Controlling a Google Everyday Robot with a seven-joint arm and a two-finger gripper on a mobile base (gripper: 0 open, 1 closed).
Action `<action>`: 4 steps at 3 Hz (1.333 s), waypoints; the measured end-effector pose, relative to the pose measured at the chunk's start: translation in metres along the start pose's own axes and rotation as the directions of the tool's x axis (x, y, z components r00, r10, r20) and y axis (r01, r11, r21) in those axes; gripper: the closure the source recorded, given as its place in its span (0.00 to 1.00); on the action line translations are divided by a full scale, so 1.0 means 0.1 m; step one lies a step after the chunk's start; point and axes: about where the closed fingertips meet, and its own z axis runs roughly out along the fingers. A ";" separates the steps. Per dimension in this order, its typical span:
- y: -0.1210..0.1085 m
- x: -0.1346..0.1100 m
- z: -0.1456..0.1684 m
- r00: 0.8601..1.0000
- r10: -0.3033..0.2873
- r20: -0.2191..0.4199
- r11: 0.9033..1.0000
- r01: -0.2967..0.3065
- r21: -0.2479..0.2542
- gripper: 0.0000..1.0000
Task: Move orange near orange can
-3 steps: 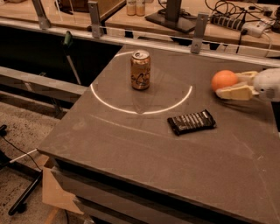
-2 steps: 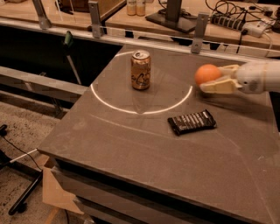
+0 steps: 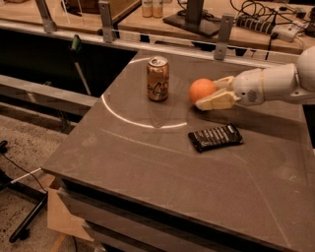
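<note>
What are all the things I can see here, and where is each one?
table: one, dark grey, centre
white arc: one, white, marked on the table
can: one, orange-gold, upright on the table, inside the white arc
orange: one, orange, in the gripper, beside the can, not touching it
snack bar: one, black, flat on the table, nearer the camera
bottles: two, pale, back bench
cables: several, dark, back bench
gripper: one, cream, shut on the orange
arm: one, white, reaching in from the picture's right edge

Dark bench, a pale arc marked on it — orange can upright within the arc, black snack bar flat nearby. Claw grips the orange just right of the can.
</note>
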 end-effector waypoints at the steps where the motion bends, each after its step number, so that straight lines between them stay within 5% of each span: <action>1: 0.22 -0.04 0.28 0.999 0.029 -0.017 0.999 -0.029 -0.045 0.87; 4: 0.44 -0.19 0.71 0.998 0.059 0.005 0.995 -0.058 -0.078 0.24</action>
